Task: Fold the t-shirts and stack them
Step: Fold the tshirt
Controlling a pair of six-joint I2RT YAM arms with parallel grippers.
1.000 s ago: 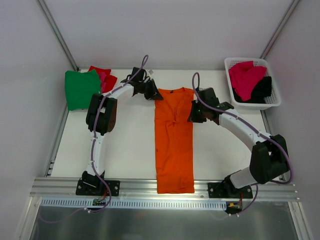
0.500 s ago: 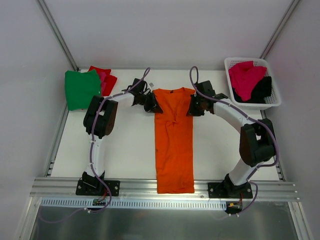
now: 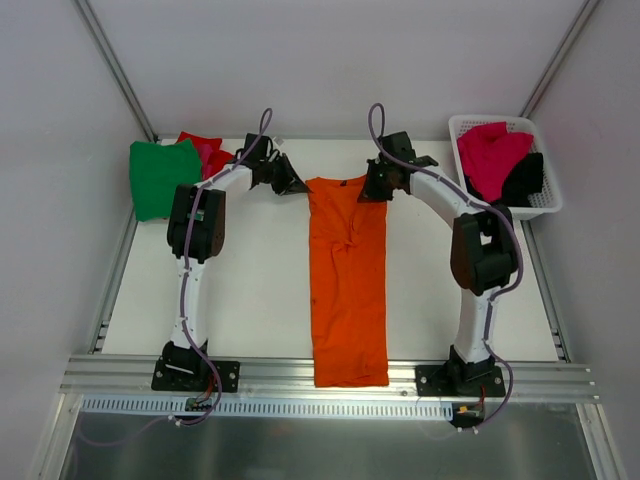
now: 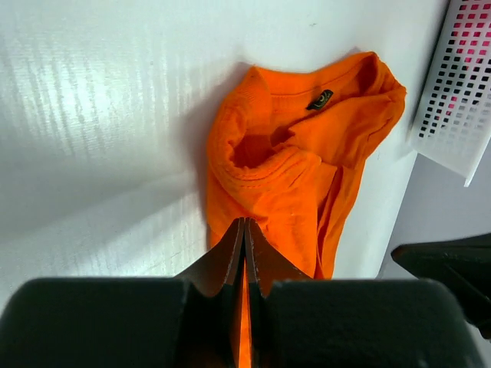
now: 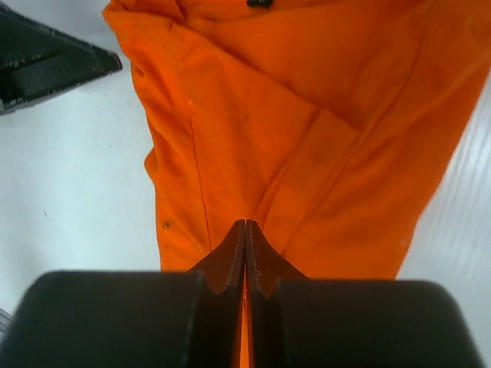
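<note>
The right arm had swung toward the far edge since a second earlier. Each hand, left hand (image 3: pixel 296 186) and right hand (image 3: pixel 369 193), hovered shut and empty over the upper part of the orange t-shirt (image 3: pixel 347 280), which lay lengthwise mid-desk (image 3: pixel 260 290).

The orange t-shirt (image 3: pixel 347 280) is soft matt cloth, creased, with stitched seams. The table (image 3: pixel 260 290) looks smooth, white and faintly glossy. The basket (image 3: pixel 545 205) is white perforated plastic. Both tools are matt black.
</note>
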